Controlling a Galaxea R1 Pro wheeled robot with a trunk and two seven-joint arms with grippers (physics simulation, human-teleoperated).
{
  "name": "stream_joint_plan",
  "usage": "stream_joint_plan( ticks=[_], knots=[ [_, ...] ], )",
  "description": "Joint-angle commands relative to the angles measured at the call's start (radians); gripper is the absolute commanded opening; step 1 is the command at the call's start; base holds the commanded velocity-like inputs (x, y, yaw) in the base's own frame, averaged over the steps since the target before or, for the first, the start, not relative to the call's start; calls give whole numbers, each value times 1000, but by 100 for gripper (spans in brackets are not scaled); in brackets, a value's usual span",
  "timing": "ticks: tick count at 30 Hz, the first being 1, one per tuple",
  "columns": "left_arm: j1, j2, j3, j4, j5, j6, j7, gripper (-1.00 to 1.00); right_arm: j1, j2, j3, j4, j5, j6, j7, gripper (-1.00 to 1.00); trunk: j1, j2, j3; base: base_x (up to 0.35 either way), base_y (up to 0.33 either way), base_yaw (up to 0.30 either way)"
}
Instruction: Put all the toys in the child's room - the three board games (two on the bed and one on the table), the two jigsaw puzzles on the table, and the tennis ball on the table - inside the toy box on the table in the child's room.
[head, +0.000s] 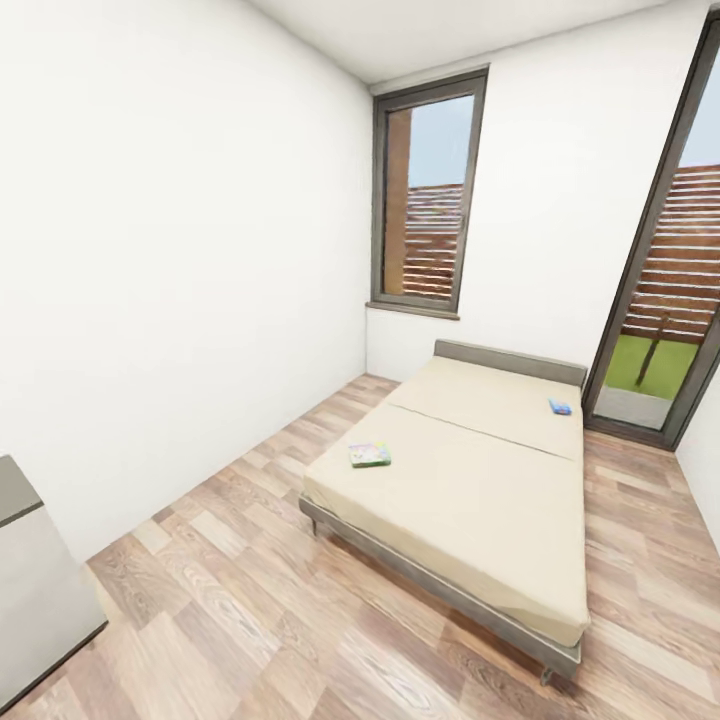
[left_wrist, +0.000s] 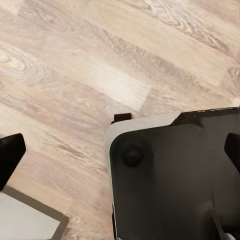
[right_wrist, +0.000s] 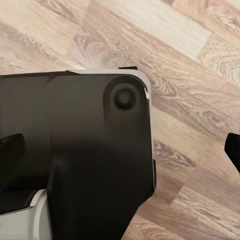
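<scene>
Looking from the head camera into a white-walled room with a wood-plank floor (head: 230, 600). Bed (head: 470, 500) stands low toward the far right corner, cream mattress in two sections, grey frame and headboard. Two board games lie on it: a yellow-green box (head: 370, 455) flat near the bed's left edge, on the near mattress section; a small blue box (head: 560, 407) on the far section close to the right edge. The two are well apart. Tall window (head: 428, 205) behind the bed, glass door (head: 665, 290) at right, slatted fence outside. Grey corner of a desk (head: 30, 580) at lower left.

Left wrist camera: left gripper (left_wrist: 120, 155) hangs over the floor and the robot's black base (left_wrist: 175, 175); dark fingers (left_wrist: 9, 155) wide apart at either edge, nothing between them. Right wrist camera: right gripper (right_wrist: 122, 150) likewise spread and empty above the base (right_wrist: 75, 150).
</scene>
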Motion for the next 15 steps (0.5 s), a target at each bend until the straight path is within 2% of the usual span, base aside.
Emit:
stream_joint_plan(
  ticks=[1,7,15],
  knots=[
    [0,1,-7,2,-2,-10,1,100,0,2,-1,1,-5,-4,1,100,1,-1,0,240,219,-25],
    [0,-3,-7,9,-3,-71,1,100,0,13,0,1,-5,-6,-5,100,1,-1,0,281,124,-10],
    [0,-2,-8,11,-2,-90,1,100,0,15,0,1,-5,-11,-10,100,1,-1,-1,297,15,-1]
  ],
)
